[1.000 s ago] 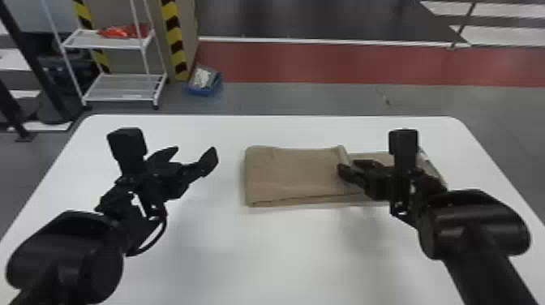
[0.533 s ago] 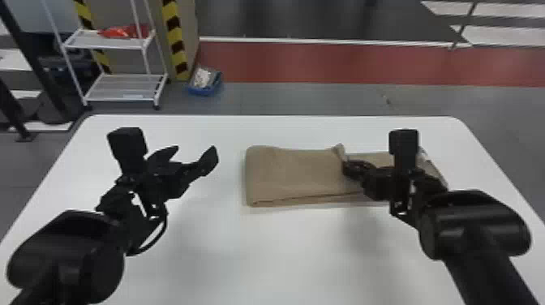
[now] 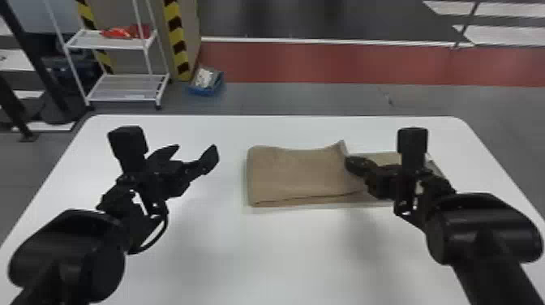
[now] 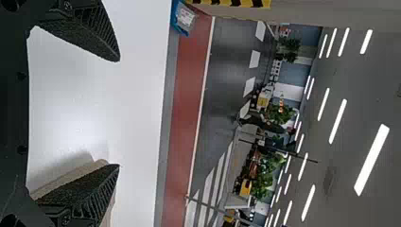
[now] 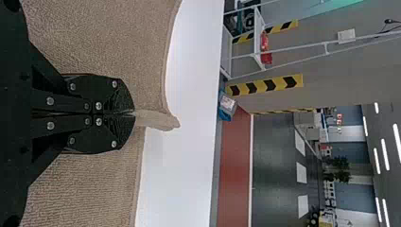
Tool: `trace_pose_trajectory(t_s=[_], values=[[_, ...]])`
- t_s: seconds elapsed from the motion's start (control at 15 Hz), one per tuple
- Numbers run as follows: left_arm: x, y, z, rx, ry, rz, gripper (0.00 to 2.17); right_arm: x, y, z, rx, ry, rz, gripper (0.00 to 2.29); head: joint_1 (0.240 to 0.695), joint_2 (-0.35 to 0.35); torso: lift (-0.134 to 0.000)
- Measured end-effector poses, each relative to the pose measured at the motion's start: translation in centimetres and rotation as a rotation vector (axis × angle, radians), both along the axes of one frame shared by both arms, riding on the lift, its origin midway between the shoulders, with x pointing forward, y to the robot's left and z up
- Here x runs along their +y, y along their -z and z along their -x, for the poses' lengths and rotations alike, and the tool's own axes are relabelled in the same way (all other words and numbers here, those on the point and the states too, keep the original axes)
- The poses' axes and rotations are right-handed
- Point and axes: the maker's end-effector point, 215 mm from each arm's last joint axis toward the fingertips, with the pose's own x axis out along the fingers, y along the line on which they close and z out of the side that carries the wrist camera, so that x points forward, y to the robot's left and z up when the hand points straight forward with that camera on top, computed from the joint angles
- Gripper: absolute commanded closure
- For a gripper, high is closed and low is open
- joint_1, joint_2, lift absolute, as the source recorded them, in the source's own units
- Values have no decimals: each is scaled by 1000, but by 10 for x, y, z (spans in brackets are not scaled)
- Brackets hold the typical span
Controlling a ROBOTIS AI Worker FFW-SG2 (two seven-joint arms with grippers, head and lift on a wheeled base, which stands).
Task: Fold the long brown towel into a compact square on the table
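With its fingers clamped together, the right gripper (image 5: pixel 135 113) holds a raised edge of the brown towel (image 3: pixel 296 172), part-folded on the white table (image 3: pixel 304 251), apparently to lay that layer flat, while the left gripper (image 4: pixel 118 112) hangs clear, fingers apart.

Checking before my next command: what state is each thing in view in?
Brown towel: partly folded, one edge raised
Left claw: open, empty
Right claw: shut on the towel's edge
Table: bearing the towel
Blue bin: loaded, on the floor
White rack: upright, red item on upper shelf
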Motion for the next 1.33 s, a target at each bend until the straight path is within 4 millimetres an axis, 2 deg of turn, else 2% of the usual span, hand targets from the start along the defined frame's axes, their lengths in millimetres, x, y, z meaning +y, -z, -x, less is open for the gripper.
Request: trace_pose_trajectory(t_s=[0.13, 0.2, 0.33, 0.47, 0.6, 0.73, 0.87, 0.93, 1.07, 1.2, 1.33], values=[[0, -1, 1, -3, 1, 0, 93, -9, -22, 2, -39, 20, -33, 1177, 695, -38, -124], [0, -1, 1, -2, 0, -1, 93, -20, -34, 5, -58, 38, -51, 1177, 695, -45, -124], [1, 0, 3, -1, -2, -4, 93, -55, -46, 11, -75, 89, -75, 1177, 695, -79, -124], [0, 1, 4, -1, 0, -5, 93, -76, -39, 16, -56, 118, -67, 1177, 695, -100, -124], [-2, 1, 5, 0, 3, -5, 93, -71, -21, 19, -17, 105, -41, 1177, 695, -103, -124], [-4, 0, 5, 0, 3, -6, 93, -64, -21, 24, -17, 96, -50, 1177, 695, -95, -124], [-4, -2, 7, -2, 5, -8, 93, -75, -47, 27, -56, 110, -77, 1177, 695, -102, -124], [-5, -3, 7, -4, 5, -10, 93, -87, -61, 30, -77, 127, -90, 1177, 695, -110, -124], [-5, -3, 9, -4, 7, -11, 93, -127, -82, 40, -112, 182, -115, 1177, 695, -139, -124], [-6, -2, 10, -1, 8, -11, 93, -155, -75, 43, -97, 220, -114, 1177, 695, -181, -124], [-6, 0, 11, 4, 9, -13, 93, -160, -56, 39, -69, 218, -86, 1177, 695, -189, -124]])
